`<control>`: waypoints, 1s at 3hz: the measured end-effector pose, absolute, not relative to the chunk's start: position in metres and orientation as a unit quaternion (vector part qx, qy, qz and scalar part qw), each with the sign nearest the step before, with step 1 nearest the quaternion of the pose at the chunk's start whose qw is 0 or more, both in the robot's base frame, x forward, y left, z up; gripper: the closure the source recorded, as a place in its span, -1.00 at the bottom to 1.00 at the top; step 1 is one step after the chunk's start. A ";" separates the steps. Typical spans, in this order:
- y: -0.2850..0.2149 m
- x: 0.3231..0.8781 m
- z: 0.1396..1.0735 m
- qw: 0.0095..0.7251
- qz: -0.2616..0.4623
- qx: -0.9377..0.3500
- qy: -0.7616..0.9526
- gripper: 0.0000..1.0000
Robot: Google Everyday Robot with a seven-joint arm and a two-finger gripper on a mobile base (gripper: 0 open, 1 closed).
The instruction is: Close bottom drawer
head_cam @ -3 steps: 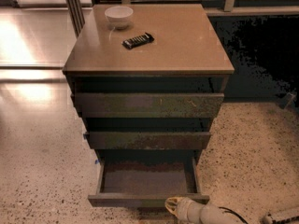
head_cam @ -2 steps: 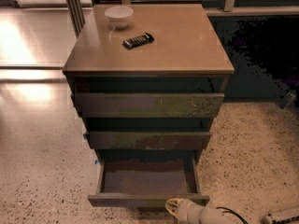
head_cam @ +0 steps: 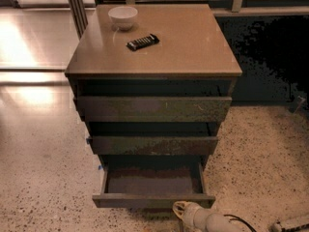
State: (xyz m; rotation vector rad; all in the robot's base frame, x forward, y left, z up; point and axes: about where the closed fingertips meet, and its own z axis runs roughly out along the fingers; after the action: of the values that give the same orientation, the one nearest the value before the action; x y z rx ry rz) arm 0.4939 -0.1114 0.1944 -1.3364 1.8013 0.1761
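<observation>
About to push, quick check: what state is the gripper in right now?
Gripper: low at the front panel of the open bottom drawer, right of centre; shut.

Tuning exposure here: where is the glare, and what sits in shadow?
Camera view: strong glare on the floor at left; the bottom drawer is dim inside; the gripper, at the bottom edge beside that drawer's front, is well lit.
</observation>
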 end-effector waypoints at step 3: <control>-0.119 0.524 0.203 0.431 0.041 -0.549 0.715 1.00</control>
State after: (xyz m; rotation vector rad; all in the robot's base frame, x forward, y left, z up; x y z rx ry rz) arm 0.5243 -0.1186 0.2027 -1.3688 1.7841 0.1034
